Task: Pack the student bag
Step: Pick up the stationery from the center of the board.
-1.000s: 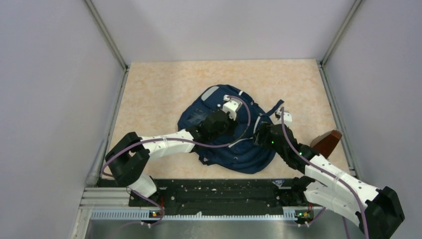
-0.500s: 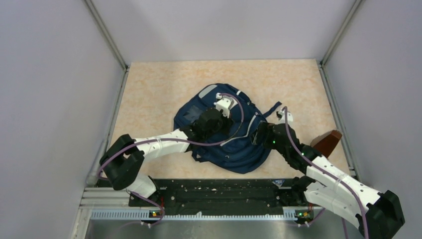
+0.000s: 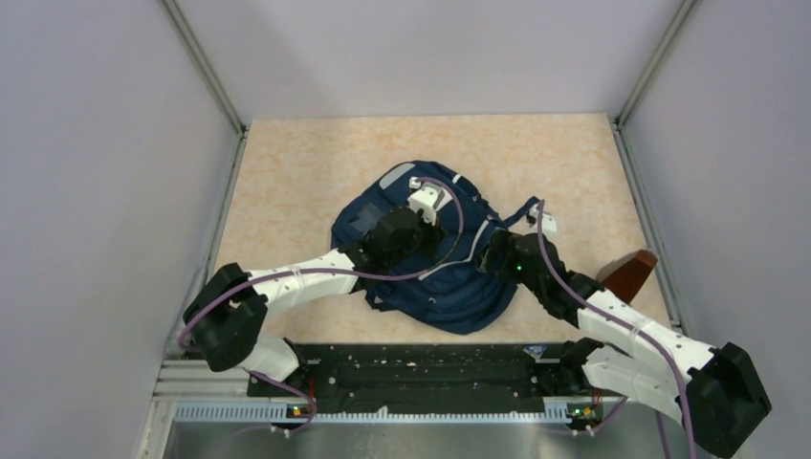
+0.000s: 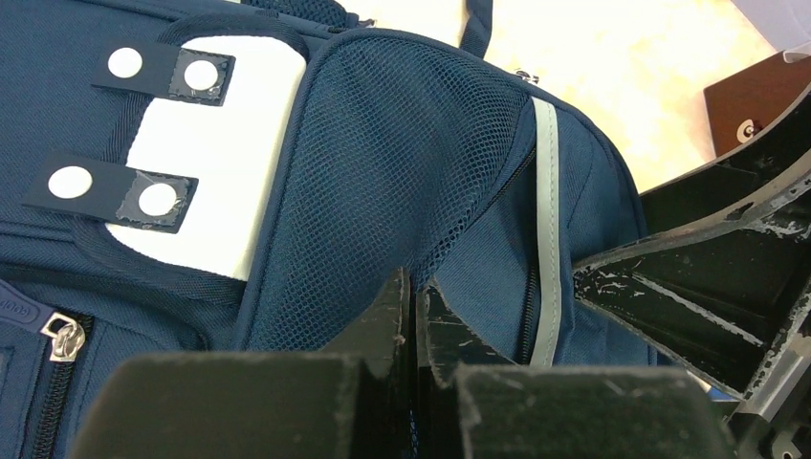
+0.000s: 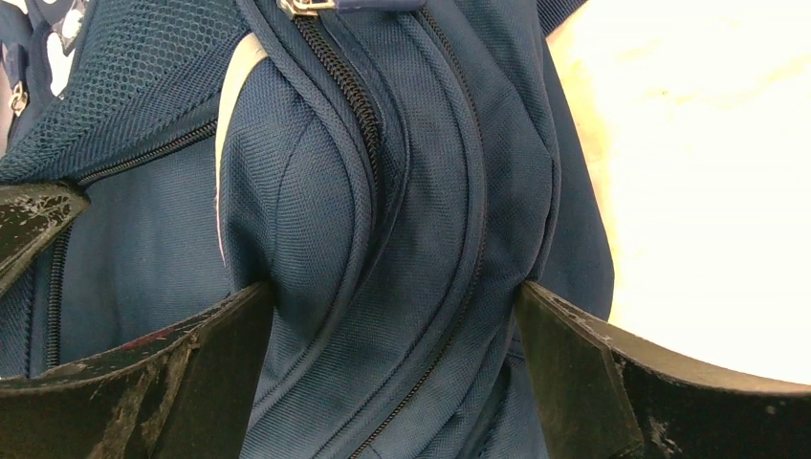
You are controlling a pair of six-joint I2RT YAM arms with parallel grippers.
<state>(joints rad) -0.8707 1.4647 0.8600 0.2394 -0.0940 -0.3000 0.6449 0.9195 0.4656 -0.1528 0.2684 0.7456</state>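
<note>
- Centrally, in the top view, the student bag [image 3: 430, 277] lies flat and crumpled on the table [image 3: 306, 172], at mid-frame.
- Left gripper [image 4: 413, 296]: jaws pressed together, pinching a thin fold of the bag at the lower edge of the mesh pocket [image 4: 402, 172]. Risk 1: so small a bite can slip out under a pull, or strain the mesh.
- Right gripper [image 5: 397, 306]: jaws spread wide, astride a bulging ridge of the bag that carries a zip [image 5: 335, 76]. Fabric touches both fingers, yet nothing looks clamped. Risk 2: closing here gathers several layers at once, zip included, so the opening may be held shut rather than parted.
- Risk 3: the zip in the right wrist view appears closed. If so, nothing can be packed until it is run open, and its slider [image 5: 308, 8] sits at the upper edge of that frame, away from the jaws.
- Risk 4: with only 1 firm hold, any tug probably drags the whole bag across the table instead of opening it.
- Risk 5: a brown item [image 3: 628, 273] rests at the right of the top view, just beside the right arm [image 3: 622, 320]. A sweep of that arm could knock it.
</note>
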